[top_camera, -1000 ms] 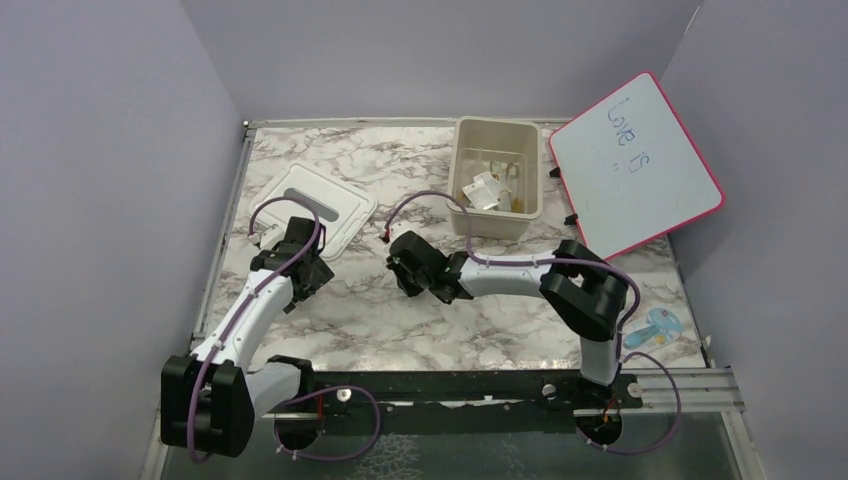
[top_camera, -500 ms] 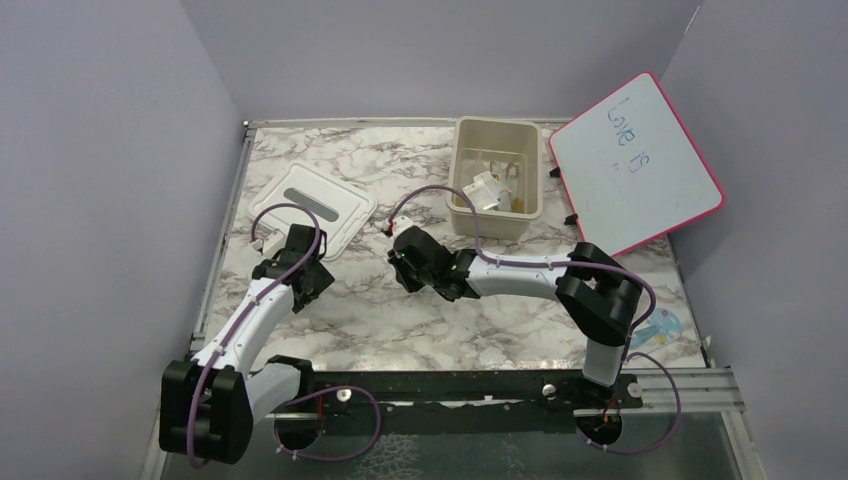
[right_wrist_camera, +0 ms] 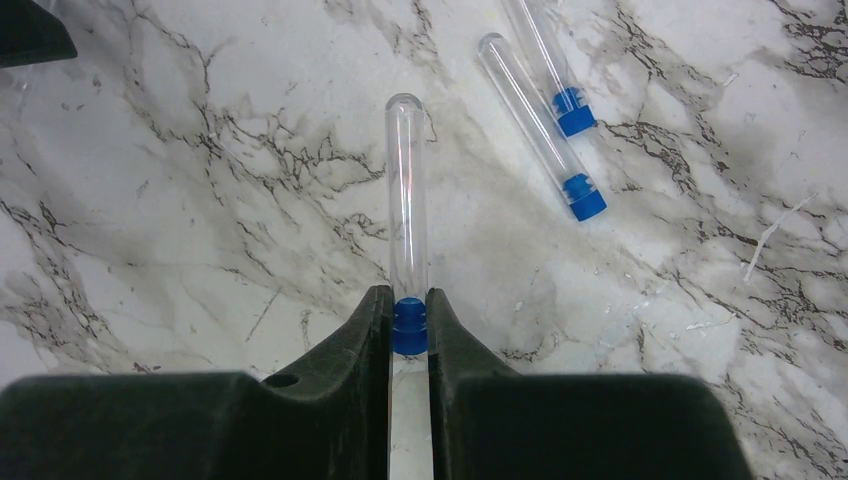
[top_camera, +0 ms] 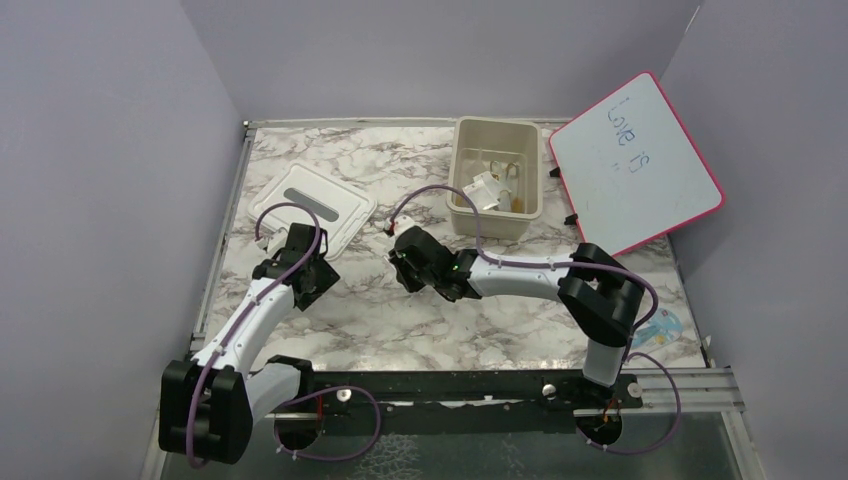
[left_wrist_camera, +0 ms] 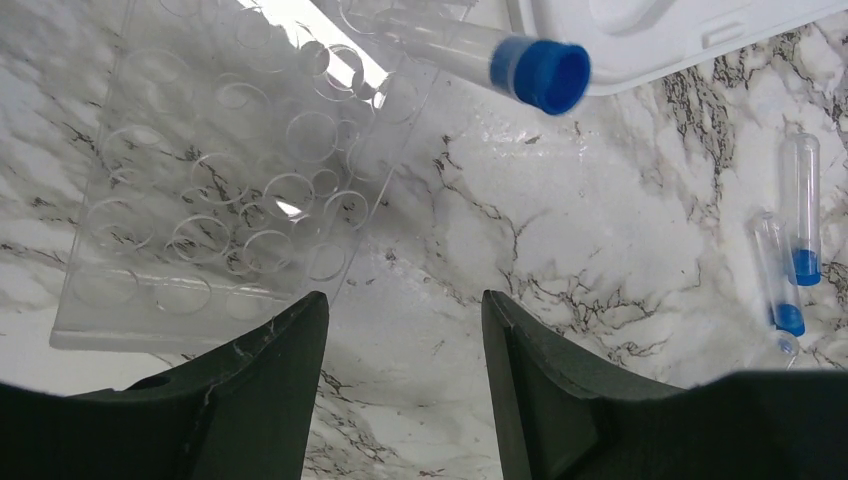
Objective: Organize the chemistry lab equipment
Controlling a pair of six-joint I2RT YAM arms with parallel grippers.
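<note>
Right wrist view: the right gripper (right_wrist_camera: pixel 408 305) is gripping the blue cap of a clear test tube (right_wrist_camera: pixel 406 200), with its fingers pressed against either side of the cap. The tube is pointing straight away from the fingers over the marble table (right_wrist_camera: pixel 200 200), rounded end foremost. Whether it is touching the surface cannot be told. Two loose blue-capped tubes (right_wrist_camera: pixel 537 125) are lying side by side on the marble, up and to the right, well apart from the gripper.

Left wrist view: the left gripper (left_wrist_camera: pixel 402 310) is standing released, with nothing between its fingers. It is hovering over bare marble just beside a clear plastic tube rack (left_wrist_camera: pixel 230 180), which is lying flat on the table. A single blue-capped tube (left_wrist_camera: pixel 470 45) is lying tilted at the rack's far corner, its cap near the edge of the white lid (left_wrist_camera: pixel 650 30). Whether it is seated in a hole cannot be told.

Top external view: a beige tub (top_camera: pixel 495 225) is sitting at the far side, holding pale items too small to identify. A pink-framed whiteboard (top_camera: pixel 635 175) is lying tilted to its right.
</note>
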